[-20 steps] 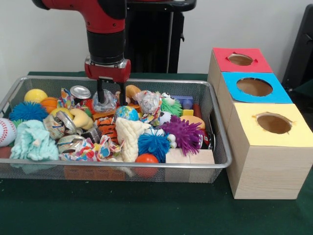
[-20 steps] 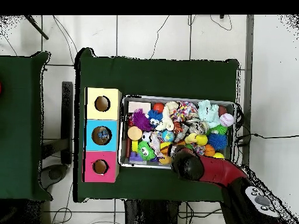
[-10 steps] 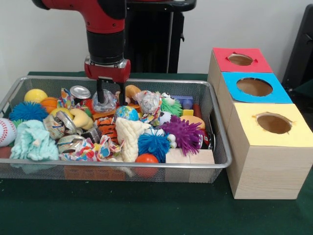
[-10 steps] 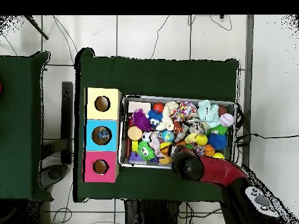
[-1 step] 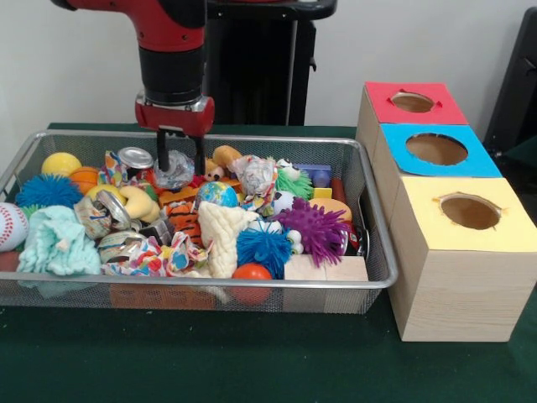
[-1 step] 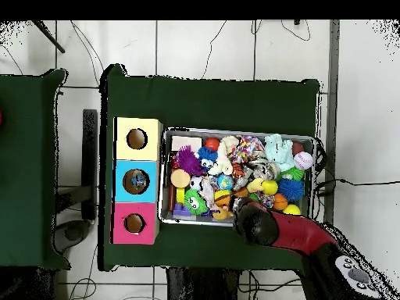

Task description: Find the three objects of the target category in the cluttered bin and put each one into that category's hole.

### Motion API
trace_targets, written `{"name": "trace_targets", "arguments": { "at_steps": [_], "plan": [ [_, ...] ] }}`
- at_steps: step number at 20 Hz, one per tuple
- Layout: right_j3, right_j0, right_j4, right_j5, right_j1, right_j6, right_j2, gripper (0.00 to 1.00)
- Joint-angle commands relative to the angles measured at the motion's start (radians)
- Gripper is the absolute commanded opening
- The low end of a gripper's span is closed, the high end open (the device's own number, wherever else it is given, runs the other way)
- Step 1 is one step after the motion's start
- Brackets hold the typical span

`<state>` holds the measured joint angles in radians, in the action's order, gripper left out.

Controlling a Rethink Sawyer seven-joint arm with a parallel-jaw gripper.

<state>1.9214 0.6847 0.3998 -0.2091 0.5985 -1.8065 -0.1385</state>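
Gripper (image 5: 178, 153) shifted sideways and slightly higher, open over crumpled clear plastic wrapper (image 5: 175, 170) above wire bin (image 5: 369, 277), no legible writing

Front view: wire bin (image 5: 377, 281) at table centre-left, filled with toys. Three boxes (image 5: 453, 252) stand in a row at its 3 o'clock side, touching one another. Inside the bin, the gripper (image 5: 178, 159) sits at 12 o'clock above a crumpled clear plastic wrapper (image 5: 174, 170); the baseball (image 5: 10, 225) lies at 9 o'clock.
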Motion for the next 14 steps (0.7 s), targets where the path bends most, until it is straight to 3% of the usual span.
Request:
{"name": "trace_targets", "arguments": {
  "at_steps": [1, 14],
  "plan": [
    [0.096, 0.064, 0.066, -0.087, 0.033, 0.018, -0.010, 1.00],
    [0.170, -0.066, 0.018, 0.019, 0.003, -0.127, 0.019, 1.00]
  ]
}}
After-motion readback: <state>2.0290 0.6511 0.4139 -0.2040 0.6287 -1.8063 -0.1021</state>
